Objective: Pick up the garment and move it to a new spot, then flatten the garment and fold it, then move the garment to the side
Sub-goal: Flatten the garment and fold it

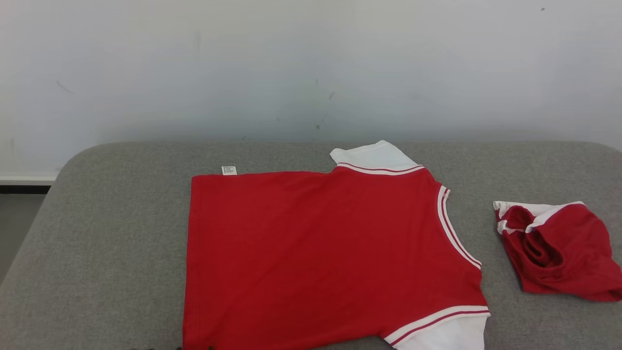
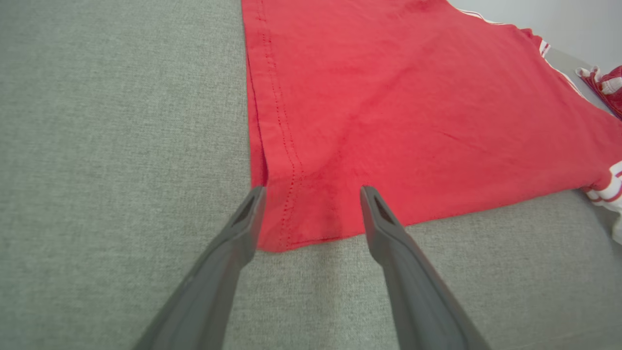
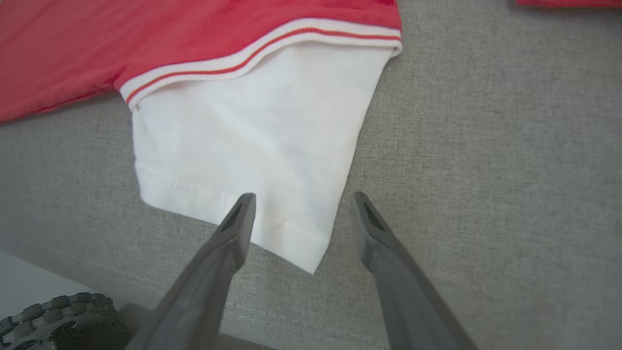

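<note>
Red garment (image 1: 330, 253) flat — grey table (image 1: 112, 243)

- A pale wall (image 1: 311, 63) spans the upper frame of the head view, with a few small dark scuffs near its centre.
- A grey fabric surface (image 1: 107, 243) with rounded far corners spans the lower frame.
- At mid left, a white skirting (image 1: 26, 179) sits above grey floor (image 1: 14, 228).
- The light is soft and even.

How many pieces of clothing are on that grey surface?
2. A red shirt lies spread flat in the middle; a red-and-white garment sits crumpled to its right, apart from it. Something could be hidden under the flat shirt.
</note>
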You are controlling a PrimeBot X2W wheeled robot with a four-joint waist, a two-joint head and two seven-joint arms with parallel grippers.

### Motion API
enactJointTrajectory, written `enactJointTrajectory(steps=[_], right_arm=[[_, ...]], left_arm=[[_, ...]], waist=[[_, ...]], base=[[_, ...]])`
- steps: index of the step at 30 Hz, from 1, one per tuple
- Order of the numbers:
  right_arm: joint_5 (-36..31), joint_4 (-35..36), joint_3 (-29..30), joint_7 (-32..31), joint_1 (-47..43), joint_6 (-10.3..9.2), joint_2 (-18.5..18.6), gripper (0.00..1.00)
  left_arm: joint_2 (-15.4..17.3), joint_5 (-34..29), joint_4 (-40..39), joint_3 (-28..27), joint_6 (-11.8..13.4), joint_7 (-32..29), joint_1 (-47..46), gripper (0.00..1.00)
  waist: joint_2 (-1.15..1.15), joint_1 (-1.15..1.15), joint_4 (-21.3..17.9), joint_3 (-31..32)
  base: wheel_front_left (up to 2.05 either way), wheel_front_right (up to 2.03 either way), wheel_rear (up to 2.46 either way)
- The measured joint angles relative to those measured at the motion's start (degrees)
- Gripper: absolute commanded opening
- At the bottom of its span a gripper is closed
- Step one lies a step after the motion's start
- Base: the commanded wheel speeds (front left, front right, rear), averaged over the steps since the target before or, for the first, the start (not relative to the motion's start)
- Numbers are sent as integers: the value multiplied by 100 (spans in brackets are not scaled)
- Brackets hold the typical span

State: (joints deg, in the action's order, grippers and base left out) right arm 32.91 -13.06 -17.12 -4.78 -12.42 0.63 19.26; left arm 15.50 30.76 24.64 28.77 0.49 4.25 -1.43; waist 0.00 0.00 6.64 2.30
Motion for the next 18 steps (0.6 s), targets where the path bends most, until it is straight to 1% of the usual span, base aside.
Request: enactJointTrajectory(steps=[4, 8, 17, 18], right_arm=[[71, 8, -33, -164, 5, -23, -55, 100], [80, 18, -100, -318, 72, -64, -56, 100], [116, 27, -90, -536, 98, -136, -57, 100], [125, 27, -91, -544, 97, -151, -59, 100]], left_arm=[[-99, 9, 240, 23, -52, -125, -207, 100], [-76, 59, 570, -21, -52, -255, -270, 100], [-127, 66, 936, 9, -63, -431, -394, 100], [-142, 87, 976, 9, -102, -461, -398, 100]], waist=[[0, 0, 19, -23], [0, 0, -6, -35], [0, 0, -36, -55], [0, 0, -33, -56]], base=[[0, 0, 0], [0, 0, 0], [0, 0, 0], [0, 0, 0]])
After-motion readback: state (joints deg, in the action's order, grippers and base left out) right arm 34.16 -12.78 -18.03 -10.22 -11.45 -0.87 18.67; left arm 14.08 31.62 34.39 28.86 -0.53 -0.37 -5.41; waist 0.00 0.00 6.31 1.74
